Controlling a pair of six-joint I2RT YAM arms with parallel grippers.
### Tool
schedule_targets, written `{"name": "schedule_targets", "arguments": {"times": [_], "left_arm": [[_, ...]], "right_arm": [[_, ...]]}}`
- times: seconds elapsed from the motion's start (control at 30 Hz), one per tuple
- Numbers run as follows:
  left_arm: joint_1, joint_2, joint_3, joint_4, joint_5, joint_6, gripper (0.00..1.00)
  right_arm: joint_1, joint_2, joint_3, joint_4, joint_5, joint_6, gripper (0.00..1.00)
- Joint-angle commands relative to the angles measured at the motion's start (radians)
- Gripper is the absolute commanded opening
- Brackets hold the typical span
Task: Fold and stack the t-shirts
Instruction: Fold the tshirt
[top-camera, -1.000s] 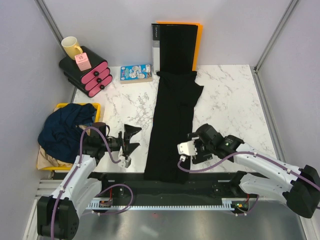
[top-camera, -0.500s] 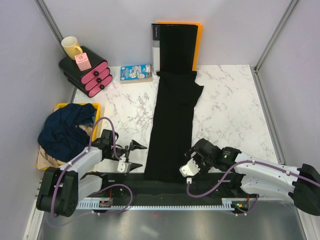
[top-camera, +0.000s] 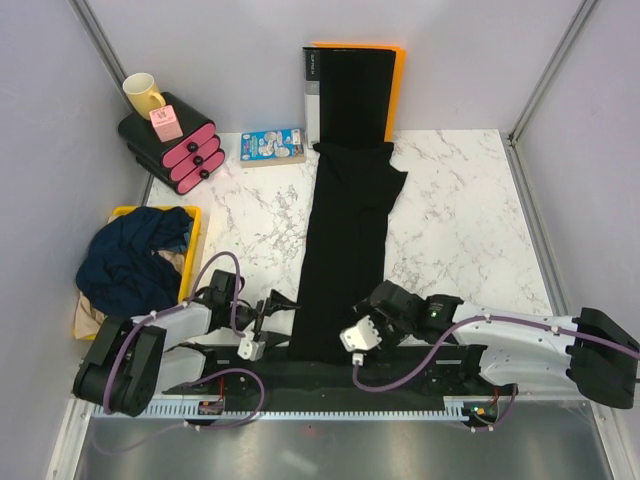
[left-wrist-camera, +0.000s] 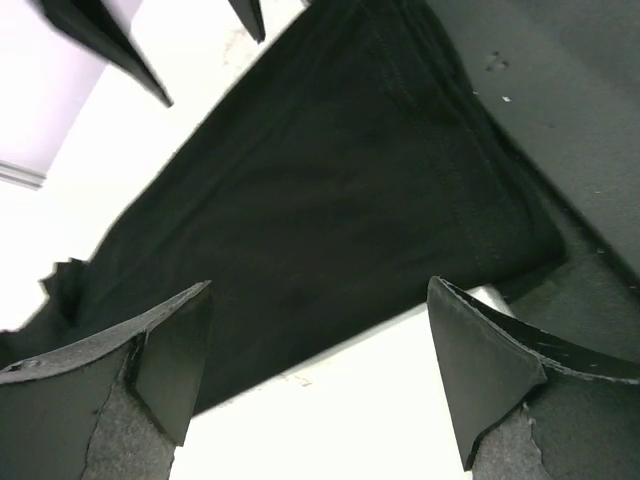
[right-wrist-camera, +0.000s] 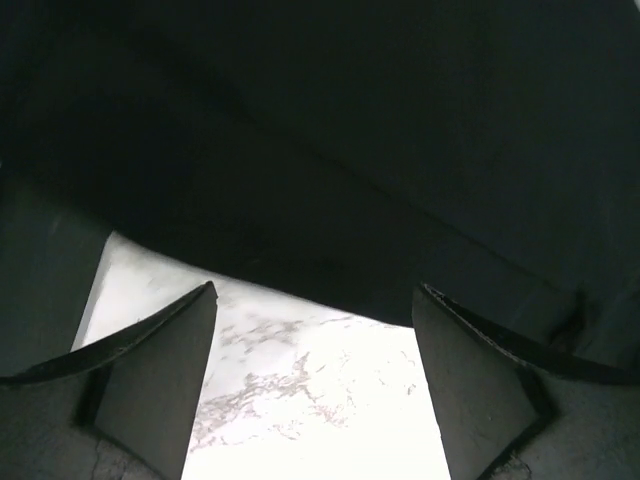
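A black t-shirt (top-camera: 345, 240), folded into a long narrow strip, runs from the back of the marble table (top-camera: 460, 210) to its near edge. My left gripper (top-camera: 278, 315) is open, low at the strip's near left edge. In the left wrist view its fingers (left-wrist-camera: 170, 350) frame the shirt's hem (left-wrist-camera: 330, 180) over bare table. My right gripper (top-camera: 362, 325) is open at the strip's near right corner. In the right wrist view the cloth edge (right-wrist-camera: 330, 130) lies just beyond its fingertips (right-wrist-camera: 470, 370). A navy t-shirt (top-camera: 130, 260) is heaped in a yellow bin (top-camera: 196, 215), with tan cloth (top-camera: 95, 320) beneath.
The strip's far end lies at the foot of a black binder with an orange back (top-camera: 397, 80) leaning at the rear wall. At the back left stand a black and pink drawer unit (top-camera: 175, 145), a yellow mug (top-camera: 143, 95), a pink box (top-camera: 165, 124) and a blue box (top-camera: 272, 146).
Both grippers have dropped toward the table's near edge and closed in on the black strip's near corners, the left from the left, the right from the right. The shirt has not moved.
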Motion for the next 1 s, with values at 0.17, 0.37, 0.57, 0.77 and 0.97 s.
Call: {"name": "schedule_targets", "arguments": {"times": [0.17, 0.37, 0.57, 0.77, 0.97], "left_arm": [[-0.018, -0.418, 0.09, -0.115, -0.001, -0.148, 0.99], [-0.06, -0.474, 0.335, -0.427, -0.149, -0.689, 0.99], [-0.058, -0.526, 0.3, -0.668, -0.14, -0.334, 0.97], [-0.06, -0.672, 0.078, -0.655, -0.175, 0.113, 0.97], [-0.06, -0.484, 0.035, -0.618, -0.164, 0.459, 0.95]], "right_arm": [[-0.078, 0.007, 0.286, -0.139, -0.15, 0.624, 0.92], [-0.138, -0.008, 0.3, -0.23, -0.207, 0.678, 0.95], [-0.13, -0.046, 0.242, -0.198, -0.108, 0.551, 0.92], [-0.043, -0.13, 0.128, -0.193, -0.085, 0.275, 0.93], [0.014, -0.163, 0.018, -0.169, -0.105, 0.001, 0.92]]}}
